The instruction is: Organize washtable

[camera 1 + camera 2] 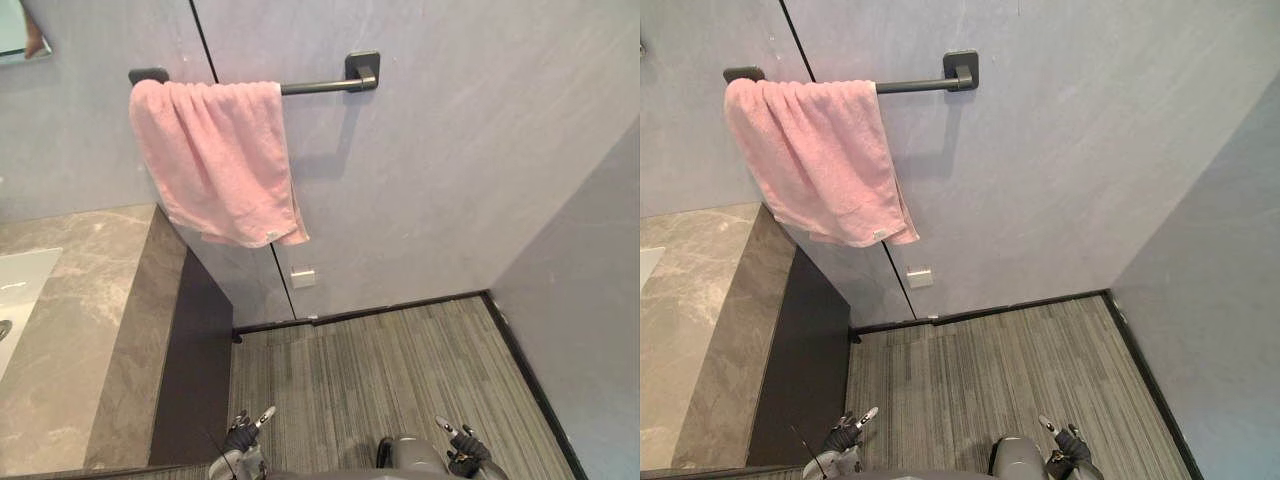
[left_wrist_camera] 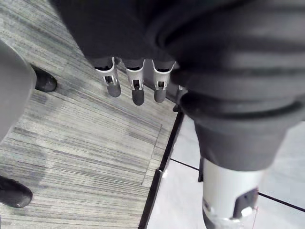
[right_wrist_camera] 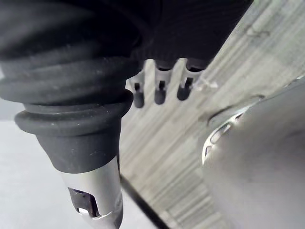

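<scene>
On your left is the grey marble washtable (image 1: pixel 90 330), its white sink (image 1: pixel 15 290) sitting at its far side. The pink terry towel (image 1: pixel 215 160) is hanging draped over the dark metal wall bar (image 1: pixel 315 87) just above the washtable's end, likely where it belongs. Your left hand (image 1: pixel 243 437) is hanging low near the washtable's end and your right hand (image 1: pixel 462 448) farther from it. Both are showing loose, straight fingers and carrying nothing, moving fast.
</scene>
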